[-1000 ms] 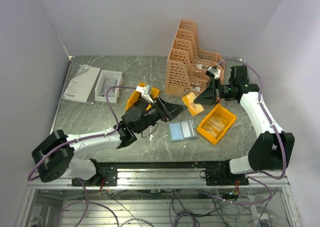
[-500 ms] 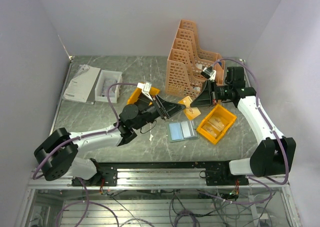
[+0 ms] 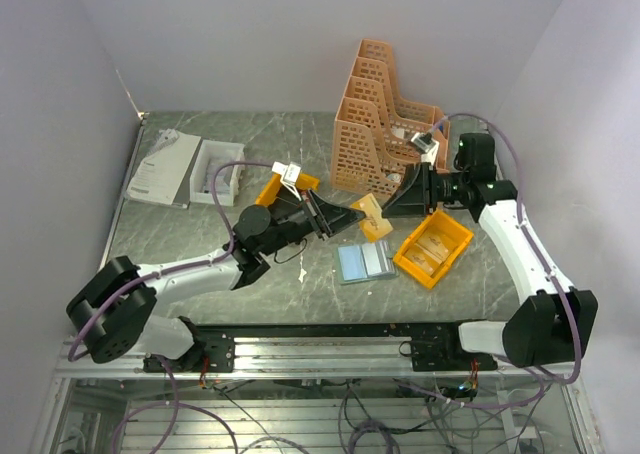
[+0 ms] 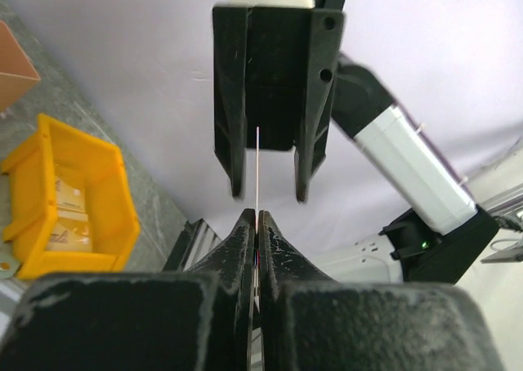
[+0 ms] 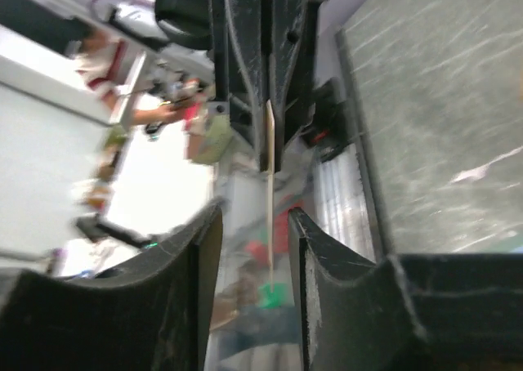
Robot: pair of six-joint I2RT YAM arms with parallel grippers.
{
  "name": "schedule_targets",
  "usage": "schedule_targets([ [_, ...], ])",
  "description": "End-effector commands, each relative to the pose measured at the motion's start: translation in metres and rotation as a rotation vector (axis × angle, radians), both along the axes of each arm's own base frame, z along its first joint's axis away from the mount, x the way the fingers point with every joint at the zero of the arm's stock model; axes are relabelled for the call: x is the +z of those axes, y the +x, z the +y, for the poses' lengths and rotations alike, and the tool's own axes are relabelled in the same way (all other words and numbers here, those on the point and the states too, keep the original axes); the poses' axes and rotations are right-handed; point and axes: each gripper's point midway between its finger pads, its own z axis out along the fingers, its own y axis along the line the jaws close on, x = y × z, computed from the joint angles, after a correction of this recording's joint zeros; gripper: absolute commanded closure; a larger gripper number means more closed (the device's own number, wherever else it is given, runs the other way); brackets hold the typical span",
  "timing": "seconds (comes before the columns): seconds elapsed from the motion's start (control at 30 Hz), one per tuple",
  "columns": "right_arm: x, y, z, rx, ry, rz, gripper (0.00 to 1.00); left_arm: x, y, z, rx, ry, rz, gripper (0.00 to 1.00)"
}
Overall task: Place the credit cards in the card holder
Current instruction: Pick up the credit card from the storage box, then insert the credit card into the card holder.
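Note:
A tan-orange credit card (image 3: 372, 217) hangs in the air between my two grippers, above the table's middle. My left gripper (image 3: 358, 217) is shut on its left end; in the left wrist view the card (image 4: 257, 163) shows edge-on as a thin line running out of the closed gripper (image 4: 257, 220). My right gripper (image 3: 391, 207) faces it, open, with the card's (image 5: 270, 183) other end standing free between the spread fingers (image 5: 204, 248). The card holder (image 3: 363, 262) lies open on the table below, its bluish inside up. More cards lie in the yellow bin (image 3: 452, 236).
A tall orange lattice organizer (image 3: 380, 119) stands behind the grippers. A second yellow bin (image 3: 270, 189) sits partly under the left arm. A white box (image 3: 215, 171) and white papers (image 3: 160, 167) lie at the back left.
My left gripper has shut on the card that the right gripper held. The right jaws have opened off the card.

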Motion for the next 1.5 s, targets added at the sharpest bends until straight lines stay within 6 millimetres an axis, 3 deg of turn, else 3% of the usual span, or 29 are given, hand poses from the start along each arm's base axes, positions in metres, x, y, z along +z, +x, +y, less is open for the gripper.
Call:
schedule_targets([
  [0.0, -0.004, 0.033, -0.009, -0.139, -0.165, -0.548, 0.58, -0.003, -0.016, 0.016, -0.040, 0.043, -0.140, 0.93],
  [0.07, -0.019, 0.053, -0.020, -0.120, -0.340, -0.847, 0.55, -0.018, -0.020, 0.025, -0.051, 0.080, -0.131, 0.93],
  [0.13, -0.035, 0.071, -0.033, -0.141, -0.449, -0.992, 0.53, -0.036, -0.024, 0.032, -0.054, 0.110, -0.102, 0.93],
  [0.2, -0.053, 0.069, -0.035, -0.100, -0.451, -1.127, 0.53, -0.050, -0.026, 0.039, -0.050, 0.121, -0.069, 0.93],
  [0.33, -0.101, 0.045, -0.032, 0.086, -0.418, -1.339, 0.54, -0.075, -0.029, 0.044, -0.043, 0.122, -0.009, 0.93],
  [0.4, -0.128, 0.040, -0.033, 0.155, -0.458, -1.352, 0.56, -0.087, -0.026, 0.044, -0.035, 0.118, 0.025, 0.93],
  [0.57, -0.169, 0.030, -0.034, 0.237, -0.462, -1.344, 0.70, -0.111, -0.016, 0.040, -0.010, 0.099, 0.067, 0.93],
  [0.7, -0.199, 0.018, -0.037, 0.335, -0.488, -1.364, 0.69, -0.138, -0.004, 0.033, 0.015, 0.143, 0.098, 0.93],
  [1.0, -0.240, 0.005, -0.040, 0.475, -0.569, -1.335, 0.63, -0.180, 0.022, 0.028, 0.111, 0.247, 0.152, 0.93],
  [1.23, -0.254, 0.025, -0.060, 0.473, -0.755, -1.263, 0.73, -0.192, 0.023, 0.027, 0.112, 0.217, 0.178, 0.93],
  [1.47, -0.256, 0.011, -0.066, 0.549, -0.716, -1.238, 0.85, -0.201, 0.025, 0.022, 0.105, 0.225, 0.192, 0.93],
])
